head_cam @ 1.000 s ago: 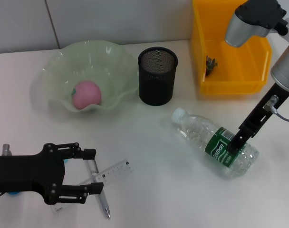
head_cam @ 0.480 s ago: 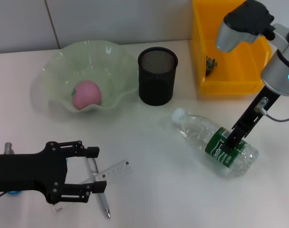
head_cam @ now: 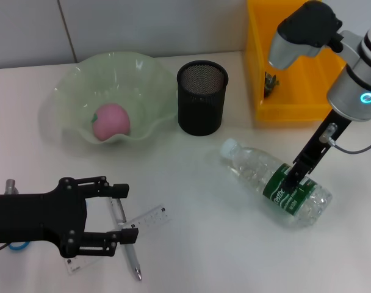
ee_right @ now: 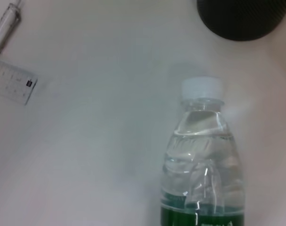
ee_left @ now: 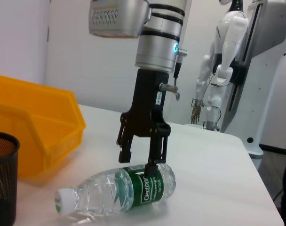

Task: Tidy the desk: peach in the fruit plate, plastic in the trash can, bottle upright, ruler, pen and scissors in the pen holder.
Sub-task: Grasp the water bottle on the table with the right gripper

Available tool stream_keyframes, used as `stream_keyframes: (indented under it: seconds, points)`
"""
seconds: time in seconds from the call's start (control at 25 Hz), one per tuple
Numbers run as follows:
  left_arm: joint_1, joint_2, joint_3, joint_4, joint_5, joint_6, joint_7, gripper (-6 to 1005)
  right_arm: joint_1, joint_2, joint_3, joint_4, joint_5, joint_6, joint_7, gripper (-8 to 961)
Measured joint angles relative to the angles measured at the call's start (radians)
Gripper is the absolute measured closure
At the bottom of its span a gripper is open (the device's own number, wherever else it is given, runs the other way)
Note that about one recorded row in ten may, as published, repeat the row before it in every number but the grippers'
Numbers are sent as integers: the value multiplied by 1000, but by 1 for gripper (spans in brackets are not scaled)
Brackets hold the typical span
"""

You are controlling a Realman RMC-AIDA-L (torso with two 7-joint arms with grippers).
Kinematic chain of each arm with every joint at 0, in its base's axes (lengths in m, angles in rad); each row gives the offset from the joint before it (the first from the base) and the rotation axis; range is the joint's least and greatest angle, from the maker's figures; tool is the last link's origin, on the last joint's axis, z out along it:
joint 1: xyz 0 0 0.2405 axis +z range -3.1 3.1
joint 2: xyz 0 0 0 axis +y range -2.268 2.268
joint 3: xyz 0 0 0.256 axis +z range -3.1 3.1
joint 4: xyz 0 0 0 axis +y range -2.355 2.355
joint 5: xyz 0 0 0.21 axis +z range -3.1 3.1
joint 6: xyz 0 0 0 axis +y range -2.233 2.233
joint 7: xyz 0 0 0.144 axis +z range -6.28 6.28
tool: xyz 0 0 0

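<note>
White desktop [head_cam: 191, 244] backed by a pale wall carried the scene, with a black mesh pen holder [head_cam: 201, 97] as its landmark. Left of the holder sat a pale green wavy-rimmed glass fruit plate [head_cam: 72, 82] with a pink peach [head_cam: 110, 119] inside. Right of the holder stood a yellow plastic bin [head_cam: 295, 110]. Just in front of the holder and to its right, a clear plastic water bottle with a green label [head_cam: 277, 183] lay on its side, white cap toward the holder. The right gripper [ee_left: 142, 157] stood over the label, jaws spread astride the bottle. Well in front of the holder and to its left, the left gripper [head_cam: 121, 213] hung wide open over a clear ruler [head_cam: 146, 218] and a silver pen [head_cam: 126, 238].
</note>
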Motion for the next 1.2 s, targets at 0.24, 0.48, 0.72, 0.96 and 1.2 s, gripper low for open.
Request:
stream_keyframes:
  seconds: [0.24, 0.48, 0.72, 0.96, 1.2]
  points:
    - [-3, 3, 0, 6, -6, 2, 0, 284, 15, 8, 0, 26, 0, 14, 0, 169]
    - [-3, 4, -1, 12, -11, 2, 0, 286, 23, 9, -3, 58, 0, 33, 0, 169]
    - [-7, 6, -9, 14, -16, 13, 0, 288, 25, 10, -13, 90, -3, 62, 4, 169]
    - [-11, 8, -12, 14, -17, 22, -1, 290, 26, 10, -15, 114, -3, 80, 7, 169]
    - [-14, 9, -13, 21, -17, 31, 0, 292, 27, 10, -16, 140, -3, 96, 8, 170]
